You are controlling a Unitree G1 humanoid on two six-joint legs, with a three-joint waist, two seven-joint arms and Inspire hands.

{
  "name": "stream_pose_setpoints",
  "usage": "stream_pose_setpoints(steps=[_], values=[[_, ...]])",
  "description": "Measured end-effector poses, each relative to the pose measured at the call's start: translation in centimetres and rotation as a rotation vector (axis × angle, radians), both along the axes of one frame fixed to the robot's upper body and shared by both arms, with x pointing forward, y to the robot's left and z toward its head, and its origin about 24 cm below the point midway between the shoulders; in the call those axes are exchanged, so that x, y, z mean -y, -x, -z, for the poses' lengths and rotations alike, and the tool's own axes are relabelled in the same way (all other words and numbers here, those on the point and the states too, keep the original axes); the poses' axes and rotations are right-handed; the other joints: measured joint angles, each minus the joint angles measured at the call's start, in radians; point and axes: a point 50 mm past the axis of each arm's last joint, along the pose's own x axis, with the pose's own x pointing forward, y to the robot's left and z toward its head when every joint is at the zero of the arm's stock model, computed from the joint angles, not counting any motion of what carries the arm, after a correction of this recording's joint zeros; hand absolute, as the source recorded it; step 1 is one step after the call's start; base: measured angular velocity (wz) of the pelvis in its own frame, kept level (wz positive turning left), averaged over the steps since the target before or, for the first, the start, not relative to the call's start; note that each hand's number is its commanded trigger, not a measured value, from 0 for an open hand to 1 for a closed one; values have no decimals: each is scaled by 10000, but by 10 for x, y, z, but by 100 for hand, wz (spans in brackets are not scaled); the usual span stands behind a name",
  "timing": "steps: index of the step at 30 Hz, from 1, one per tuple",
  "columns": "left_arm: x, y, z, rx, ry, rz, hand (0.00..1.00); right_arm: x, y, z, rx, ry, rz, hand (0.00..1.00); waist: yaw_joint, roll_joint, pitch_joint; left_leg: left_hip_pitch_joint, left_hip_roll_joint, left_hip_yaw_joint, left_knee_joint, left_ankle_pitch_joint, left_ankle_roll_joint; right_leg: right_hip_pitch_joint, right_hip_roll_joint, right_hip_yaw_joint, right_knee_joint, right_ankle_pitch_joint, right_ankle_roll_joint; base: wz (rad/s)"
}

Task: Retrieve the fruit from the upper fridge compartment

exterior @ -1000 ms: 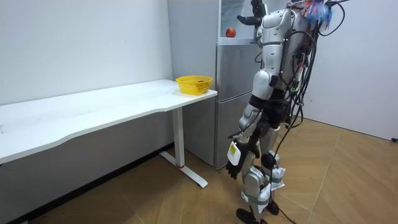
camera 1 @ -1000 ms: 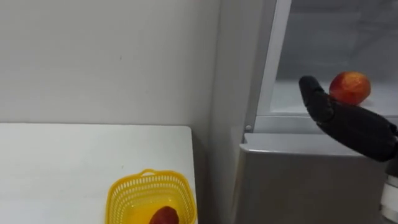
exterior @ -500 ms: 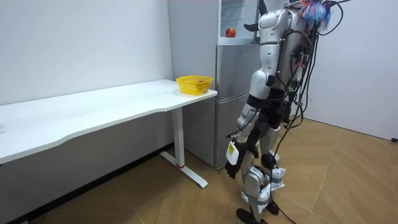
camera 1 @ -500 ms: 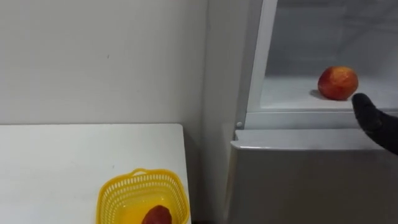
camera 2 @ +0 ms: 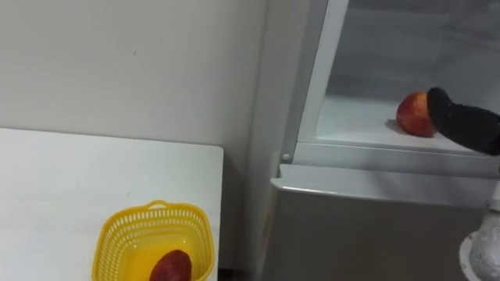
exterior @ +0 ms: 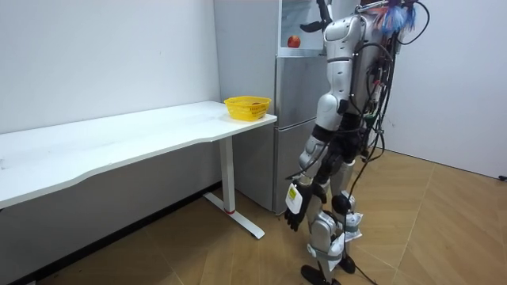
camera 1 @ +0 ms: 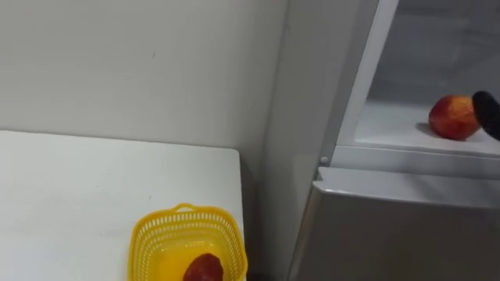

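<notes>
Fruit (camera 1: 451, 117), round and red-orange with a yellow blush, sits on the upper shelf (camera 1: 394, 126) of the fridge (camera 1: 391, 226), far right. Black right hand (camera 2: 466, 125) overlaps its right edge; its fingers are spread wide open, but I cannot tell whether they touch it. Left hand (exterior: 294, 207) hangs low with fingers relaxed, holding nothing.

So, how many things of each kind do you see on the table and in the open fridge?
yellow basket: 1
fruit: 2, the red-orange fruit in the fridge and the red fruit in the yellow basket
total: 3
</notes>
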Motion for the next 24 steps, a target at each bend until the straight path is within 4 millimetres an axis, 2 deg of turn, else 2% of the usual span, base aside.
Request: stream_pose_setpoints(steps=[4, 8, 14, 19, 22, 24], values=[[-1, -1, -1, 101, -5, -96, 0, 11, -5, 0, -648, 117, 337, 0, 165, -33, 3, 22, -9, -55, -5, -2, 1, 47, -12, -32, 37, -1, 2, 4], [-4, 1, -2, 93, 66, -279, 0, 19, -12, -7, -944, 119, 592, 0, 227, -111, 45, 8, -17, -58, 8, -3, 0, 39, -20, -26, 65, -9, 3, 0], [-9, 5, -4, 148, -8, -650, 0, 27, -18, -15, -947, -204, 604, 0, 356, -247, -11, -17, -40, -79, 40, 0, 2, 82, -20, -44, -17, -9, 2, 0], [-10, 4, -4, 144, -19, -593, 0, 38, -28, -2, -1863, -744, 690, 0, 481, -295, -27, 22, -43, -190, 37, -1, 5, 168, -21, -247, -11, -7, 4, 8], [-10, 6, -4, -65, -26, -680, 0, 42, -35, 14, -3017, -1019, 485, 0, 482, -328, -48, 20, -39, -253, 31, -1, 4, 190, -38, -273, -9, -8, 4, 6], [-11, 9, -4, -181, -39, -787, 0, 47, -37, 23, -3617, -1456, 341, 0, 495, -295, -25, 10, -39, -281, 31, 0, 2, 188, -37, -275, -5, -8, 4, 2]])
